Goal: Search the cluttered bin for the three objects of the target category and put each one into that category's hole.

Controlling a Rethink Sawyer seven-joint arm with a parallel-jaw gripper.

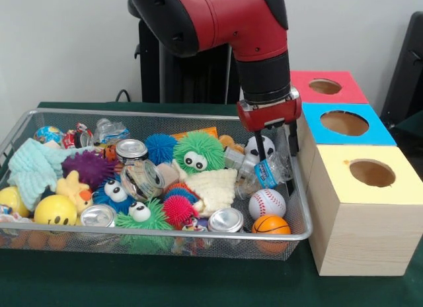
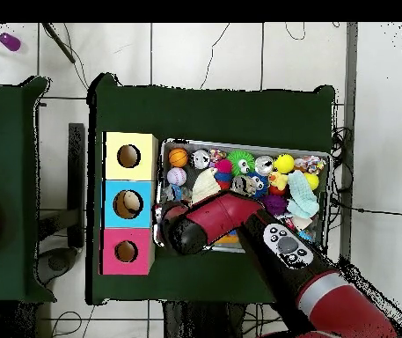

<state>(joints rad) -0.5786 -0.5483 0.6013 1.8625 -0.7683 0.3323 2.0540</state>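
My gripper (image 1: 277, 153) hangs open over the right end of the wire bin (image 1: 158, 233), fingers pointing down. One finger (image 1: 263, 148) sits in front of a soccer ball (image 1: 253, 147); the other is by the bin's right wall. A crushed plastic bottle (image 1: 262, 172) lies just below the fingertips, not held. A baseball (image 1: 266, 202) and a small basketball (image 1: 270, 225) lie nearer the front corner. In the overhead view the arm (image 2: 213, 220) hides the gripper; the basketball (image 2: 179, 157) and baseball (image 2: 177, 175) show.
Three boxes with round holes stand beside the bin: yellow (image 1: 362, 194), blue (image 1: 317, 115), red (image 1: 301, 79). The bin also holds a green fuzzy ball (image 1: 198, 151), cans (image 1: 225, 219), a jar (image 1: 142, 179), a yellow smiley ball (image 1: 55, 210) and cloths.
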